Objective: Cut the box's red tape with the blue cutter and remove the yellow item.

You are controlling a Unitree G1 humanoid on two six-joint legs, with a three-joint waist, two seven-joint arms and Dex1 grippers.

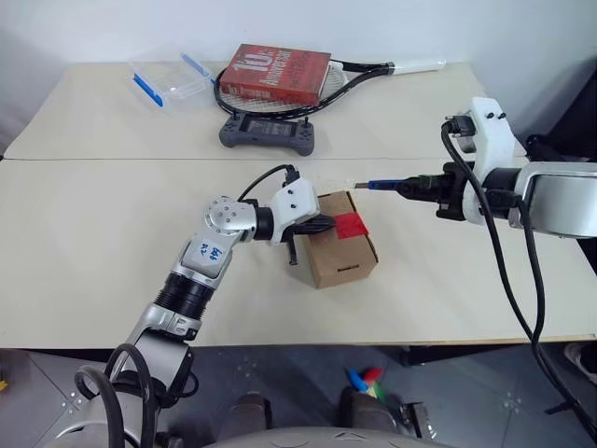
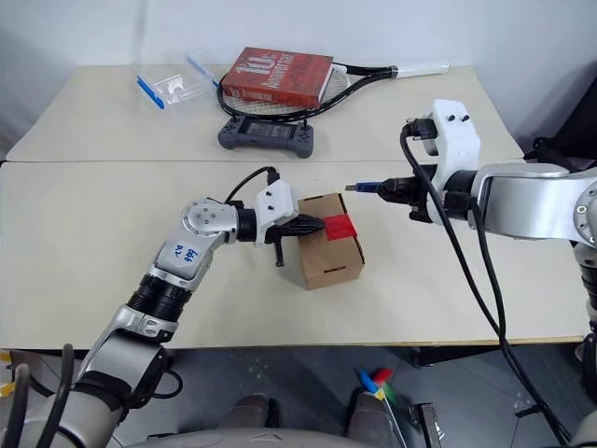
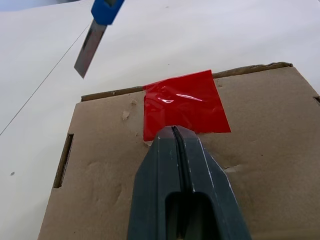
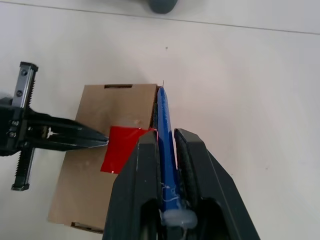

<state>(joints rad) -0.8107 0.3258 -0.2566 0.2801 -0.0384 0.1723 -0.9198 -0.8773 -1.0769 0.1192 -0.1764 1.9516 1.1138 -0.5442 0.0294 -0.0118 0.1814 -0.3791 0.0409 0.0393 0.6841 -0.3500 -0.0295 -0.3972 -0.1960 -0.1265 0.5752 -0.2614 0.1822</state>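
Observation:
The brown cardboard box (image 1: pixel 338 252) lies mid-table with its flaps closed and the red tape (image 1: pixel 351 224) over the seam on top. My left gripper (image 1: pixel 328 224) is shut, its tips resting on the box top at the tape's edge, empty. My right gripper (image 1: pixel 422 187) is shut on the blue cutter (image 1: pixel 382 184), held above the table to the right of the box, blade pointing toward it and clear of the tape. In the left wrist view the tape (image 3: pixel 182 104) sits just past my fingertips and the blade (image 3: pixel 90 47) hangs beyond. The yellow item is on the floor at the far left.
At the table's back lie a clear container with blue clips (image 1: pixel 168 77), a red book (image 1: pixel 276 73) on a racket (image 1: pixel 373 71), and a grey handheld console (image 1: pixel 267 132). The table seam runs across behind the box.

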